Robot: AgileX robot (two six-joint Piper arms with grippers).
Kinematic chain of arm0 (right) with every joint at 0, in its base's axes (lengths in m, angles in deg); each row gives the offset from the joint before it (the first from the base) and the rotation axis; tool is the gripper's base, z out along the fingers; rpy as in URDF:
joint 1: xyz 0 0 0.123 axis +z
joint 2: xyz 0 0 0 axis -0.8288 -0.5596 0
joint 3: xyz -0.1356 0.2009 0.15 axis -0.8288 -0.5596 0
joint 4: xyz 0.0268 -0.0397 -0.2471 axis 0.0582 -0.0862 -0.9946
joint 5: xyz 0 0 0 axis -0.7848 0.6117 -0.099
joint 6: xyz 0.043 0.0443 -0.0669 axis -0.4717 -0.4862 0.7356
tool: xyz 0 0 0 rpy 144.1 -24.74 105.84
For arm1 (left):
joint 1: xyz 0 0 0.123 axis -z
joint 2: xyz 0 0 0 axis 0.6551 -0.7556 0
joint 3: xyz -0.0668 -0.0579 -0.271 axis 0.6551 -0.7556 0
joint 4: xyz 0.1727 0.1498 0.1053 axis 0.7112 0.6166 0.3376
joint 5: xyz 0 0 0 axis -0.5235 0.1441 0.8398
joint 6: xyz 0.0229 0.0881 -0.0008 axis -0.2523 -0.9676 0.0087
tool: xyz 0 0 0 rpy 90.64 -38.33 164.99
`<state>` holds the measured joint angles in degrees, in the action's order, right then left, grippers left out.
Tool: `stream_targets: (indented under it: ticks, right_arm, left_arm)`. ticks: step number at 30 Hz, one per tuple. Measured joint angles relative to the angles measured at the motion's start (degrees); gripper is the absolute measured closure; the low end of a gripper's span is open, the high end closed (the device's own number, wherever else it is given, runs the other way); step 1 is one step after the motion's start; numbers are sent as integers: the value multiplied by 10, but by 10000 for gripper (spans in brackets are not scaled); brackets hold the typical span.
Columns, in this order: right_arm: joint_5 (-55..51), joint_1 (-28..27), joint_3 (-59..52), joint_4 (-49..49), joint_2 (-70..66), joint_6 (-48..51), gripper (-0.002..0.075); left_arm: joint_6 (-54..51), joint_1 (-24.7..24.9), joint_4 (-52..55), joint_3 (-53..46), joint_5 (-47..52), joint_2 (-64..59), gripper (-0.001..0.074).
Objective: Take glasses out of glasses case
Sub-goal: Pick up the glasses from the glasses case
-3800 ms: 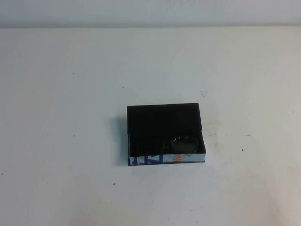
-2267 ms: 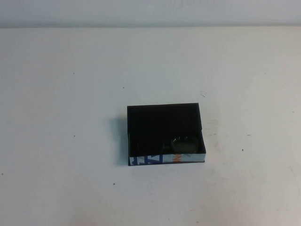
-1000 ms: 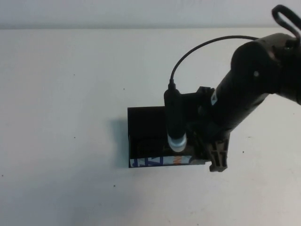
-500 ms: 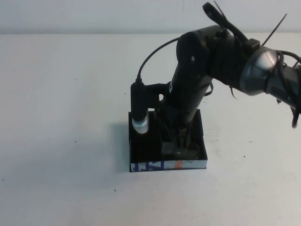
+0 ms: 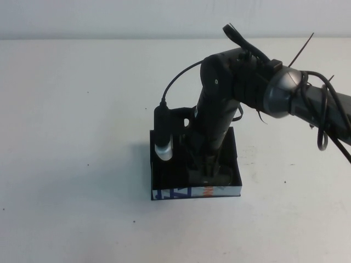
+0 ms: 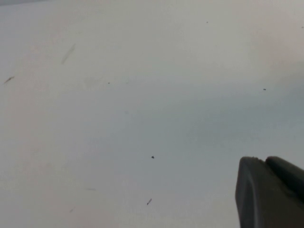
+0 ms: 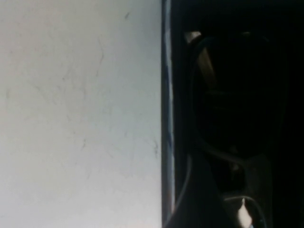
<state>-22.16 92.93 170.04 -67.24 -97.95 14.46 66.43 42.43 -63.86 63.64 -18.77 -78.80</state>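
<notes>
White table [image 5: 71,137] bare around glasses case [image 5: 164,193], open, printed side toward me. My right arm [image 5: 219,109] reaches down into case near its front; right gripper [image 5: 204,171] sunk inside, over glasses [image 7: 232,95] lying on black lining. Step, as I judge: reaching for frame. Next: pinch frame squarely, lift straight clear of walls. My fingers hidden, spread or pressed together I cannot tell. Left gripper [image 6: 270,190] over bare table, only dark corner showing.
</notes>
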Motion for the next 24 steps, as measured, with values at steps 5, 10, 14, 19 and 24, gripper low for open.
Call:
stream_targets:
  ticks: [5,10,14,19,24]
  right_arm:
    - [7,-14,1,2,-8,0,328]
    - [15,-21,3,11,-18,0,328]
    - [21,-22,7,16,-23,0,328]
    - [15,-25,8,24,-23,7,330]
    - [-9,-26,8,33,-21,8,342]
  left_arm:
    - [0,0,0,0,0,0,740]
    - [0,0,0,0,0,0,740]
    - [0,0,0,0,0,0,740]
    - [0,0,0,0,0,0,740]
    - [0,0,0,0,0,0,740]
